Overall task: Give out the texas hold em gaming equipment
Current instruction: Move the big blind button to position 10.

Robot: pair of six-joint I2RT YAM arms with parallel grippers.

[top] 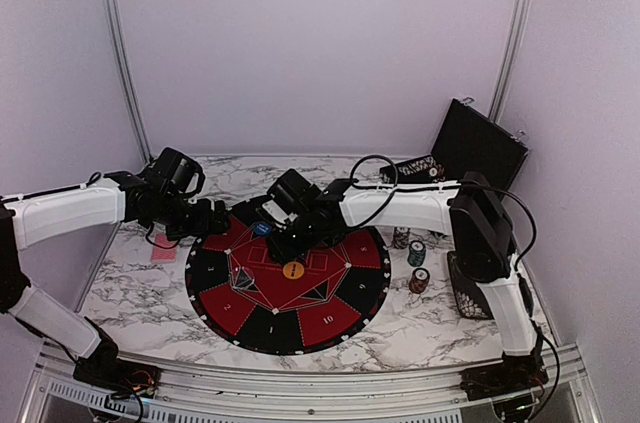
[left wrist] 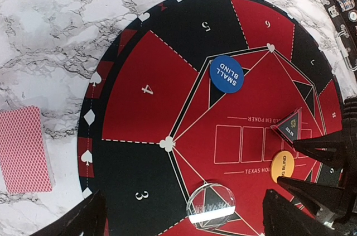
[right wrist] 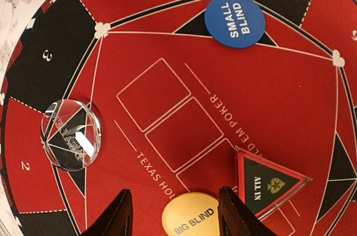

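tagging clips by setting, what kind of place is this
Probably a lab test cell for robots, not a card room: plain white walls with metal corner rails, two arms bolted to a marble-look table, and a round poker mat staged on it.

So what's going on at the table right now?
The right end effector is poised over the orange BIG BLIND button on the round poker mat, fingers either side of it, not visibly gripping. The blue SMALL BLIND button, the triangular ALL IN marker and a clear disc lie on the mat. The left end effector hovers open over the mat's left side, holding nothing. A red-backed card deck lies off the mat; chip stacks stand to its right.
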